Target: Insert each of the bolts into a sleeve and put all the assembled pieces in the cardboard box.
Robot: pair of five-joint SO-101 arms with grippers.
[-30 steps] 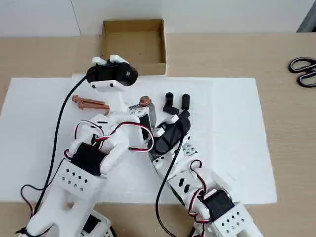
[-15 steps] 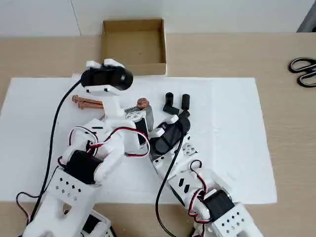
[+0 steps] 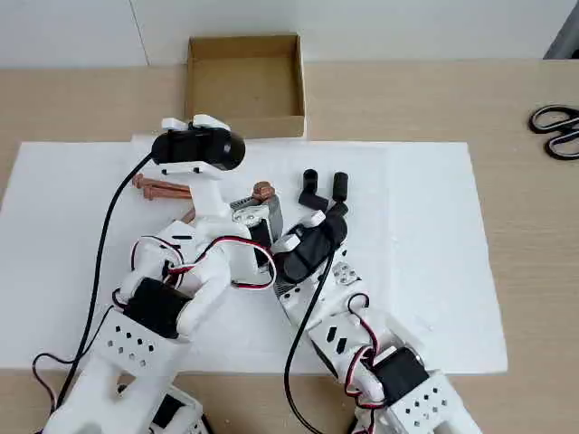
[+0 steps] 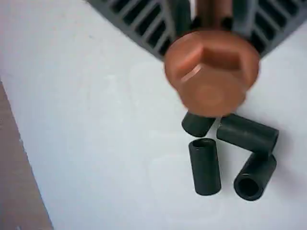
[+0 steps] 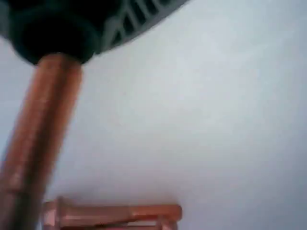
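Observation:
My left gripper [image 3: 258, 206] [image 4: 211, 19] is shut on a copper bolt [image 3: 263, 191] [image 4: 211, 72], whose hex head faces the left wrist view. My right gripper [image 3: 274, 233] [image 5: 62, 19] is shut on a black sleeve [image 5: 53, 33], close beside the left gripper. The bolt's shaft [image 5: 38, 134] runs into that sleeve. Several loose black sleeves [image 3: 314, 201] [image 4: 205, 165] lie on the white mat just right of the grippers. Two more copper bolts [image 3: 163, 188] [image 5: 110, 215] lie side by side on the mat to the left. The open cardboard box [image 3: 271, 127] stands behind the mat.
A white mat [image 3: 425, 253] covers most of the wooden table, with free room on its right half. Black scissors [image 3: 556, 131] lie at the table's far right edge. The left arm's black cable [image 3: 104, 244] trails over the mat's left side.
The left arm shifted slightly left and back toward the front. The bolt head dropped a little toward the right gripper. The right arm stayed nearly still.

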